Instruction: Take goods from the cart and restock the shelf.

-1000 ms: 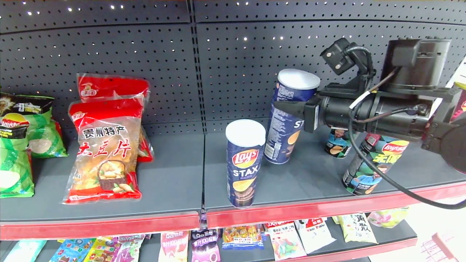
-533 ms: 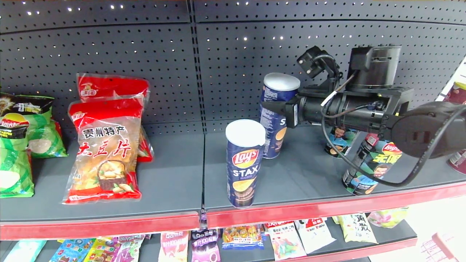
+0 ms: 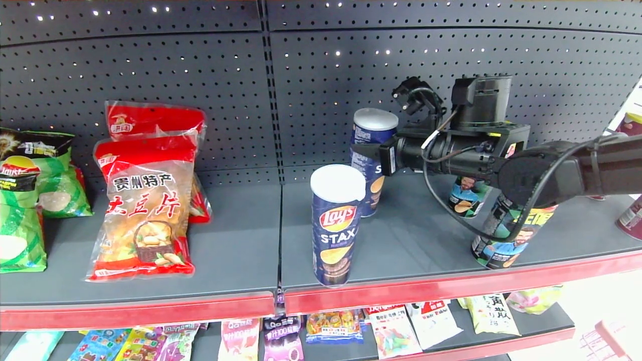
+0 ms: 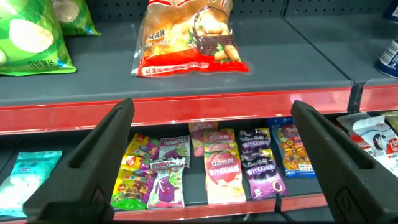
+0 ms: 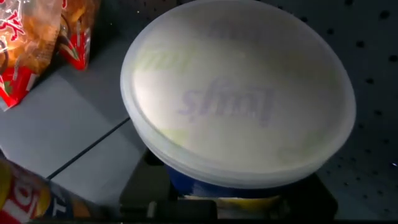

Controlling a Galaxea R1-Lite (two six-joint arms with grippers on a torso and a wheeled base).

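Dark grey shelf against pegboard: centre-right in the head view, the right gripper clasps a blue chip can upright, just behind the front can. Placement looks nearly done, release remains. Left gripper gapes, holding nothing

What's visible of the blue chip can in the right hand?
The blue chip can is a tall dark-blue tube, seemingly cardboard, with a translucent white plastic lid. It is about upright near the shelf back, behind a matching can. The right hand grips its upper body; base contact with the shelf is unclear.
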